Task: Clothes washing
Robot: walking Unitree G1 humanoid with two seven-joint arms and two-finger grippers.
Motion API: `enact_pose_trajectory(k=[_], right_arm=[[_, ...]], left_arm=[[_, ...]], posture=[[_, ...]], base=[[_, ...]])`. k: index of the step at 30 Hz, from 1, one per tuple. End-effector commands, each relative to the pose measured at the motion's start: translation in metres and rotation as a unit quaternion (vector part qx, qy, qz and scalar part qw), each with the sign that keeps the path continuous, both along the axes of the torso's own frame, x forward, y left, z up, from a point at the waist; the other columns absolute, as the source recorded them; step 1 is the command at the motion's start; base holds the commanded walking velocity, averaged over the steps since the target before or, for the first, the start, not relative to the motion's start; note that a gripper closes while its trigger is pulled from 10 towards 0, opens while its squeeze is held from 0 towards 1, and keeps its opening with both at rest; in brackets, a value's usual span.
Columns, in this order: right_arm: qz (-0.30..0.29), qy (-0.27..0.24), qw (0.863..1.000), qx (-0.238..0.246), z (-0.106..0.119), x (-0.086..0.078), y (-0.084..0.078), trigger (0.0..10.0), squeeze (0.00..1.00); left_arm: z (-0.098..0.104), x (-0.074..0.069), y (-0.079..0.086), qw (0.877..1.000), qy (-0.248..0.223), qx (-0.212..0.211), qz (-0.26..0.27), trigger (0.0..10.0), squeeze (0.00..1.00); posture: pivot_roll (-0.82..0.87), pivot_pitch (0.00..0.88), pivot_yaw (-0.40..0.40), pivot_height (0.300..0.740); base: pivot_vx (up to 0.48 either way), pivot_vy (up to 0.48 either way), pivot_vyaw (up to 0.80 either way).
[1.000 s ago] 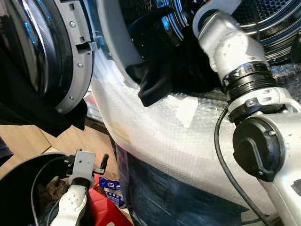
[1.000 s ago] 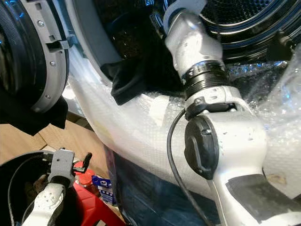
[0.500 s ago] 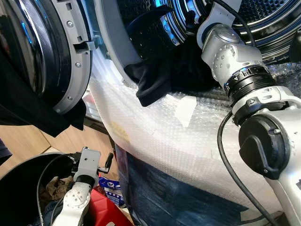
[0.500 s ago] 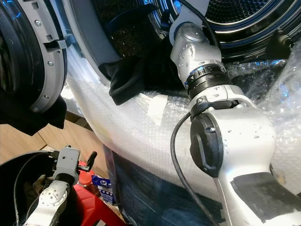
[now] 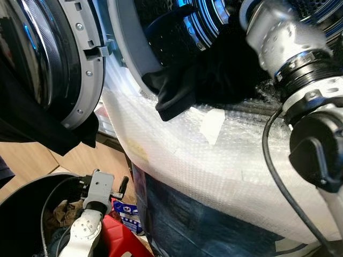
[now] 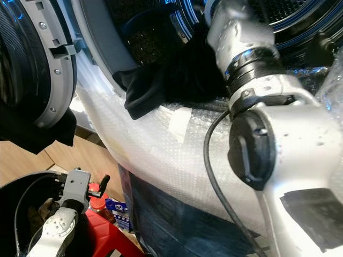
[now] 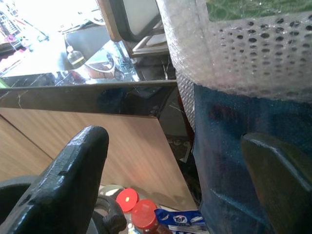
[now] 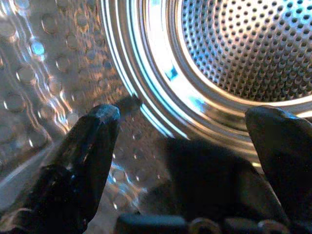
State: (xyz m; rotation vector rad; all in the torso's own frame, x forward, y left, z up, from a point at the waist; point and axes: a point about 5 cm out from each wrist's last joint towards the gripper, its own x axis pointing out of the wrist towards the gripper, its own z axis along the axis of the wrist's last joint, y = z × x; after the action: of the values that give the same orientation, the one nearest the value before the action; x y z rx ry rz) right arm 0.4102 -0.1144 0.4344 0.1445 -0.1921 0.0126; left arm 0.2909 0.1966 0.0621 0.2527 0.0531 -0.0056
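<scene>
Bubble wrap (image 5: 214, 155) sheathes the washing machine's front, over a dark blue panel (image 5: 198, 225); wooden boards (image 5: 32, 160) stand behind at 9 o'clock. Right arm (image 5: 284, 43) reaches into the drum opening at 1 o'clock. Right gripper (image 8: 183, 131), seen in its wrist view, is spread wide with nothing between its black fingers (image 8: 92, 141); it faces the perforated steel drum (image 8: 243, 48) and its ribbed rim. A dark shape lies low between the fingers; its nature cannot be determined. Black garment (image 5: 182, 88) is draped over the door seal at 12 o'clock, one corner hanging down onto the bubble wrap, just beside the right arm. Machine door (image 5: 59, 59) stands open at 10 o'clock, with dark cloth (image 5: 43, 128) hanging at its lower edge. Left gripper (image 7: 175, 165) hangs at 7 o'clock over a black basket (image 5: 21, 203), fingers apart and empty. Basket holds crumpled clothes (image 5: 61, 211). Red-capped bottles (image 7: 139, 207) and a blue packet (image 5: 126, 211) sit beside it.
</scene>
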Motion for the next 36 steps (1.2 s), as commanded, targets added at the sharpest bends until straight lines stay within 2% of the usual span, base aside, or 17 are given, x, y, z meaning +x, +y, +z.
enact_pose_trajectory(k=[1,5,9,10,11,14,19,23,26,28,29,31,32,33,34,35,36], right_arm=[[0.011,-0.028,0.999,-0.013,0.019,-0.007,0.004,10.0,0.0],[0.027,-0.03,0.999,-0.014,0.022,-0.009,0.007,10.0,0.0],[0.047,-0.055,0.997,0.009,0.038,-0.02,0.008,10.0,0.0],[0.049,-0.083,0.995,-0.001,0.044,-0.029,0.005,10.0,0.0],[0.049,-0.083,0.995,-0.001,0.044,-0.029,0.005,10.0,0.0],[0.072,-0.083,0.994,-0.018,0.038,-0.036,0.004,10.0,0.0],[0.097,-0.069,0.993,0.024,0.027,-0.048,-0.004,10.0,0.0],[0.142,-0.093,0.985,0.036,0.016,-0.072,-0.005,10.0,0.0],[0.159,-0.123,0.979,0.04,0.004,-0.08,-0.009,10.0,0.0],[0.215,-0.144,0.965,0.042,-0.01,-0.088,0.0,10.0,0.0],[0.242,-0.138,0.96,0.023,-0.021,-0.092,0.006,10.0,0.0],[0.26,-0.143,0.955,0.014,-0.025,-0.095,0.008,10.0,0.0],[0.303,-0.171,0.938,0.003,-0.027,-0.107,0.008,10.0,0.0],[0.303,-0.171,0.938,0.003,-0.027,-0.107,0.008,10.0,0.0],[0.336,-0.212,0.918,-0.004,-0.025,-0.122,0.006,10.0,0.0],[0.343,-0.223,0.912,-0.006,-0.025,-0.126,0.005,10.0,0.0],[0.362,-0.238,0.901,-0.001,-0.024,-0.133,0.005,10.0,0.0]], left_arm=[[0.001,-0.001,0.004,1.0,-0.001,0.007,0.0,10.0,0.0],[0.002,-0.003,0.003,1.0,-0.003,0.005,0.0,10.0,0.0],[0.0,-0.007,0.005,1.0,-0.003,0.003,0.009,10.0,0.0],[-0.001,-0.009,0.005,1.0,-0.003,0.003,0.01,10.0,0.0],[-0.001,-0.009,0.005,1.0,-0.003,0.003,0.01,10.0,0.0],[-0.001,-0.01,0.005,1.0,-0.003,0.001,0.014,10.0,0.0],[-0.002,-0.012,0.006,1.0,-0.002,-0.003,0.022,10.0,0.0],[-0.002,-0.013,0.006,1.0,-0.005,-0.004,0.029,10.0,0.0],[0.002,-0.012,0.008,0.999,-0.013,-0.005,0.037,10.0,0.0],[0.006,-0.012,0.01,0.999,-0.023,-0.003,0.042,10.0,0.0],[0.008,-0.013,0.012,0.999,-0.029,0.001,0.044,10.0,0.0],[0.009,-0.014,0.013,0.998,-0.032,0.003,0.045,10.0,0.0],[0.008,-0.015,0.017,0.998,-0.031,0.008,0.05,10.0,0.0],[0.008,-0.015,0.017,0.998,-0.031,0.008,0.05,10.0,0.0],[0.006,-0.016,0.021,0.998,-0.026,0.012,0.056,10.0,0.0],[0.005,-0.016,0.022,0.998,-0.024,0.013,0.058,10.0,0.0],[0.005,-0.016,0.022,0.998,-0.024,0.013,0.059,10.0,0.0]], posture=[[0.03,0.0,0.072,0.74],[0.03,0.0,0.069,0.74],[0.04,0.0,0.058,0.74],[0.05,0.0,0.054,0.74],[0.05,0.0,0.054,0.74],[0.05,0.0,0.044,0.74],[0.05,0.0,0.036,0.74],[0.07,0.0,0.03,0.74],[0.08,0.0,0.029,0.74],[0.09,0.0,0.029,0.74],[0.08,0.0,0.029,0.74],[0.08,0.0,0.029,0.74],[0.07,0.006,0.034,0.74],[0.07,0.006,0.034,0.74],[0.06,0.007,0.036,0.74],[0.06,0.007,0.036,0.74],[0.06,0.009,0.036,0.74]], base=[[0.0,0.0,0.0],[0.0,0.0,0.0],[0.0,0.0,0.0],[0.0,0.0,0.0],[0.0,0.0,0.0],[0.0,0.0,0.0],[0.0,0.0,0.0],[0.0,0.0,0.0],[0.0,0.0,0.0],[0.0,0.0,0.0],[0.0,0.0,0.0],[0.0,0.0,0.0],[0.0,0.0,0.0],[0.0,0.0,0.0],[0.0,0.0,0.0],[0.0,0.0,0.0],[0.0,0.0,0.0]])
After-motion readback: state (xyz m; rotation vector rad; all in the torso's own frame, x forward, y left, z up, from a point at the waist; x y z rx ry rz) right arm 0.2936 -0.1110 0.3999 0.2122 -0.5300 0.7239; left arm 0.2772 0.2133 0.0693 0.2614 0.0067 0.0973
